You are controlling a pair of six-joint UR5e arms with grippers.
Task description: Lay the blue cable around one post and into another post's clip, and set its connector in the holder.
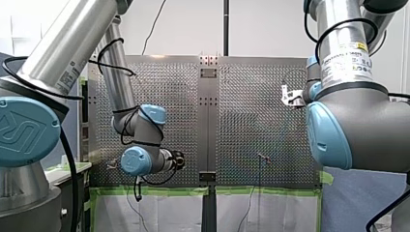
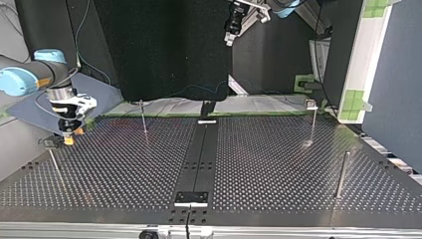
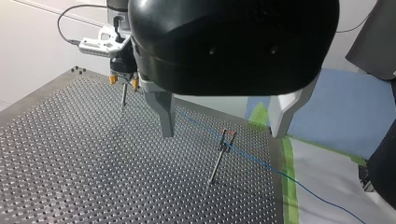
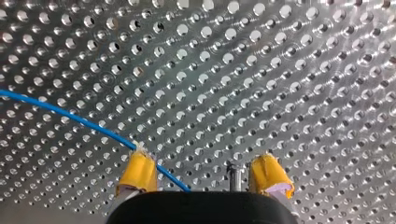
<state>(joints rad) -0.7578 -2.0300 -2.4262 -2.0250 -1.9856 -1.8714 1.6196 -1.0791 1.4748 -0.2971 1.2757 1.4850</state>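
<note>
The thin blue cable runs from my right gripper through the clip on a slim post and off the table edge. In the right wrist view the yellow pads stand apart, so my right gripper is open. A post top sits between its pads, and the cable passes close by one pad and under the gripper body. My left gripper hangs open above the table with nothing between its metal fingers. It shows at the front view's left.
In the top view several thin posts stand on the perforated table: one near the middle, two at the right. Small brackets sit on the dark centre strip. Green tape marks the table edge.
</note>
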